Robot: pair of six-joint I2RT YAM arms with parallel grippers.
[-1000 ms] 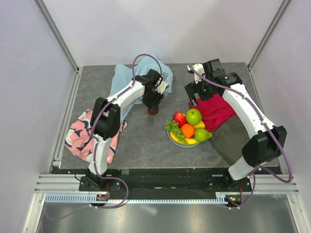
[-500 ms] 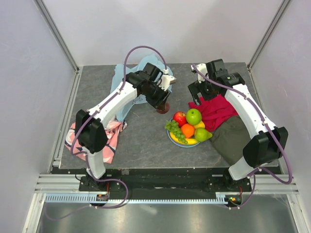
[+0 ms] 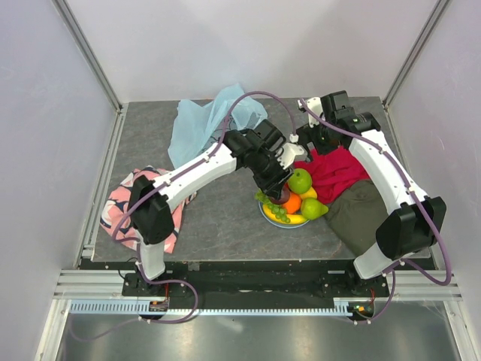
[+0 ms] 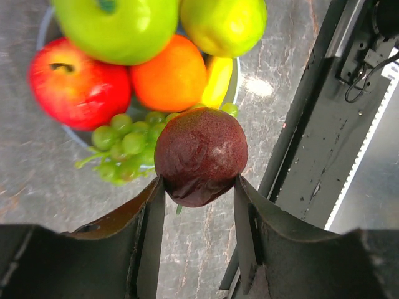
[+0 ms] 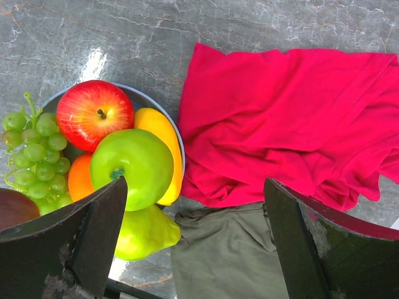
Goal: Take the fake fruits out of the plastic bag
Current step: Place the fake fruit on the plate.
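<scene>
The left gripper (image 4: 197, 187) is pinching the plum (image 4: 199, 154) between its 2 fingers (image 4: 153, 212), the jaws closing partway and pressing on the plum's 2 sides, with most of the fruit sticking out past the fingertips. The plum is looking nearly round, so no long axis is showing, and which way its stem end is facing cannot be told. Beyond the fingertips the plate (image 5: 153, 106) is carrying the other 7 fruits: the grapes (image 4: 128, 146) are sitting straight past the plum and closest to it, the orange (image 4: 169, 75) and the banana (image 4: 216, 81) are lying further out, the red apple (image 4: 78, 81) is lying off toward 1 finger, and the green apple (image 4: 115, 25), a second yellow fruit and the pear (image 4: 223, 25) are sitting furthest from the gripper. The banana is running lengthwise away from the fingertips; both apples are showing their stem dimples upward. The bag (image 3: 207, 124) is lying crumpled well behind this gripper, past its wrist, with no fruit showing in it. The right gripper (image 5: 194, 187) is hanging wide open and gripping nothing; the red cloth (image 5: 287, 118) is spreading beneath its jaws, and the plate is lying beside 1 finger (image 5: 93, 237).
</scene>
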